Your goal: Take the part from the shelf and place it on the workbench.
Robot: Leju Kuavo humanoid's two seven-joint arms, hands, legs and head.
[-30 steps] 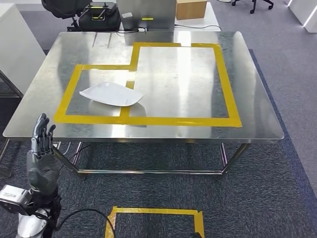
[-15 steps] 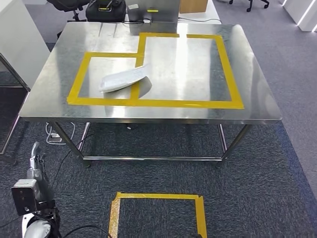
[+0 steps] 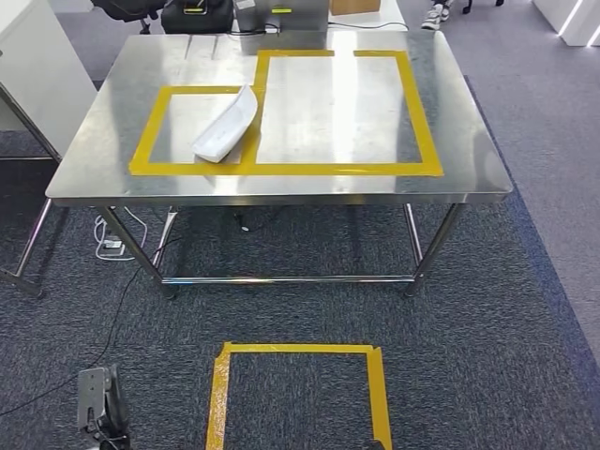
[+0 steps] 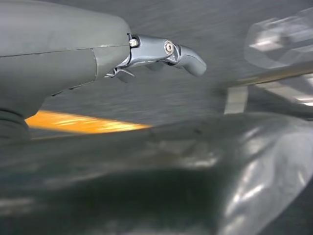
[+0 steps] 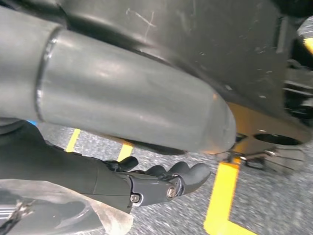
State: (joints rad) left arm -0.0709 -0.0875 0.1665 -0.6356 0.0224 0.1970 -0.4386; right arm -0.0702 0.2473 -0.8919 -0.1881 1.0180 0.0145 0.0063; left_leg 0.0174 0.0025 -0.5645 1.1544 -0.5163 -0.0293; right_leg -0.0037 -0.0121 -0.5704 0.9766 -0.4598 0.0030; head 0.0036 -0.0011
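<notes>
The part (image 3: 226, 126) is a white curved panel. It lies on the steel workbench (image 3: 467, 150), inside the left yellow tape rectangle (image 3: 152, 131), with one edge tipped up. My left hand (image 4: 162, 49) hangs low beside my body, away from the table, fingers stretched out and holding nothing. My right hand (image 5: 158, 183) also hangs down over the carpet, its fingers slightly bent with nothing in them.
A larger tape rectangle (image 3: 417, 112) marks the bench's right half. Black cases (image 3: 191, 14) stand behind the bench and a white cabinet (image 3: 28, 66) at the left. Cables (image 3: 113, 239) lie under the bench. A yellow tape square (image 3: 297, 394) marks the carpet near me.
The view has pulled back from the bench. My left arm has dropped from beside the table edge to hang low. The white part has tipped and turned on the bench.
</notes>
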